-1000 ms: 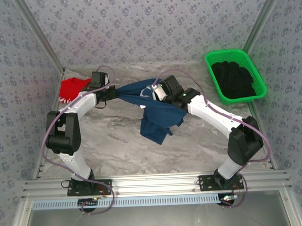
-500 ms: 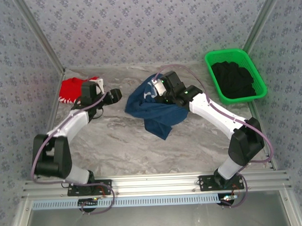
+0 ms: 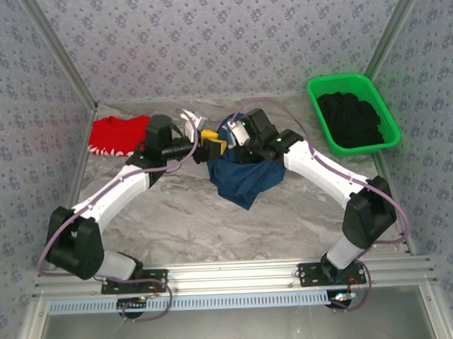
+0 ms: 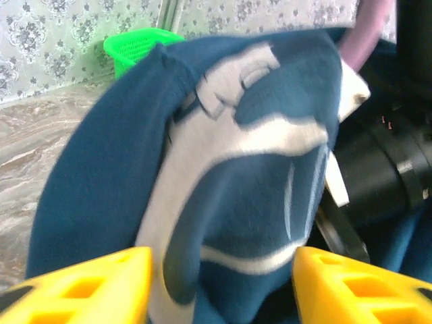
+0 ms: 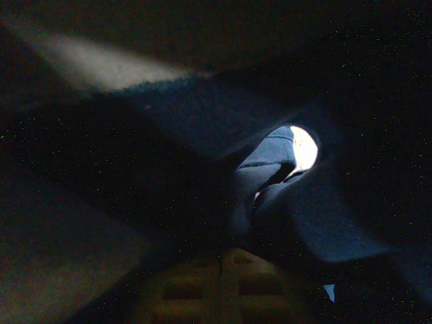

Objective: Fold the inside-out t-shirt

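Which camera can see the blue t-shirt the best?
The top external view: it shows the whole blue t-shirt, bunched up into a lump. The left wrist view gives a blurry close-up of it with its white print. In the right wrist view it is very dark, with a few folds visible.

Tabletop [image 3: 176, 216]: grey marbled surface, bare across the lower half of the frame.
Upper left: red garment [image 3: 117, 136] with white trim, lying flat by the left edge.
Upper right: green basket [image 3: 339, 78] standing on the surface, black clothing [image 3: 351, 120] inside it.
Centre: inside-out t-shirt [image 3: 242, 176], navy, bunched up. Cannot tell whether its lower end rests on the surface.
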Tool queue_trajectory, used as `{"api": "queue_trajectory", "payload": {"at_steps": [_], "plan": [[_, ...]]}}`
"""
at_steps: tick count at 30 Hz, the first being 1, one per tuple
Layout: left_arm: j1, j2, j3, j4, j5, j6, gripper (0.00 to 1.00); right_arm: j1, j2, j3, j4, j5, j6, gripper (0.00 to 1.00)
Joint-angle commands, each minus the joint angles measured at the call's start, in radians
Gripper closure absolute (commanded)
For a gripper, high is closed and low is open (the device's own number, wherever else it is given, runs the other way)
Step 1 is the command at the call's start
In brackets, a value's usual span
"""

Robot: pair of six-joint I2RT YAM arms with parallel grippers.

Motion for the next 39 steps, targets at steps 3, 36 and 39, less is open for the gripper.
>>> {"api": "queue_trajectory", "payload": {"at_steps": [3,36,39], "plan": [[0.004,0.049,0.065,-0.013,0.000,0.022,0.81,0.000,-0.055,-0.031,0.029,0.009,-0.018,1.00],[0.111,0.200,-0.004,-0.200,-0.469,-0.273,1.00,-0.053,-0.234,-0.150,0.797,-0.381,0.320,1.00],[0.111,0.221,-0.005,-0.233,-0.510,-0.256,1.00,-0.099,-0.237,-0.150,0.895,-0.391,0.429,1.00]]}}
